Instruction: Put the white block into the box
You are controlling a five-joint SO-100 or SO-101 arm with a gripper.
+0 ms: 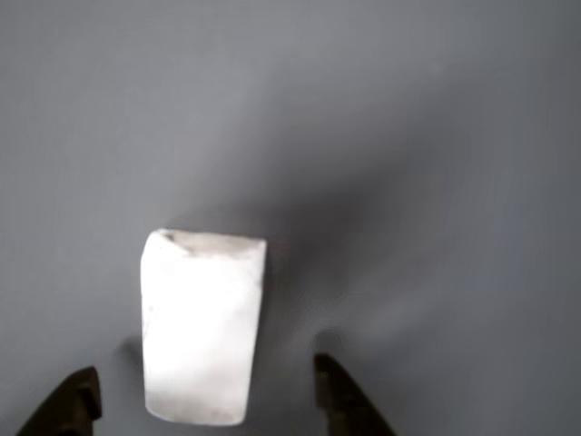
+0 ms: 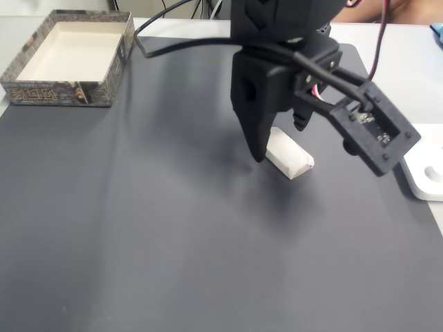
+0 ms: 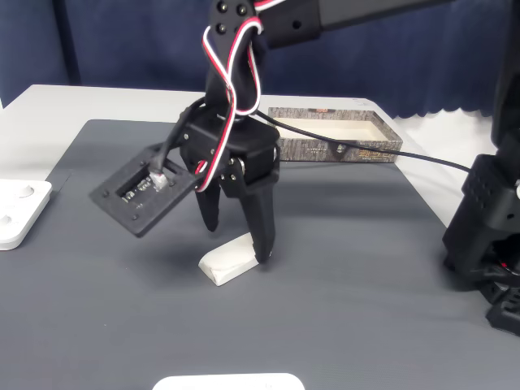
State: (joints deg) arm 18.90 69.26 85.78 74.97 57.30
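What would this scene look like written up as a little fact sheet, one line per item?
surface: dark grey mat on a pale table
block: small white rectangular block lying flat on the mat, not lifted
gripper: black two-finger gripper open, fingers straddling one end of the block
box: open box with beige inside and brown patterned rim, empty, at the mat's far-left corner in a fixed view
block in box: no
other: flat white device at the mat's edge

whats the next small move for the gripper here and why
Probably close the gripper on the white block. Its fingers are open and sit on either side of the block, which lies flat on the grey mat; the fingertips look low, near the mat. The box holds nothing.
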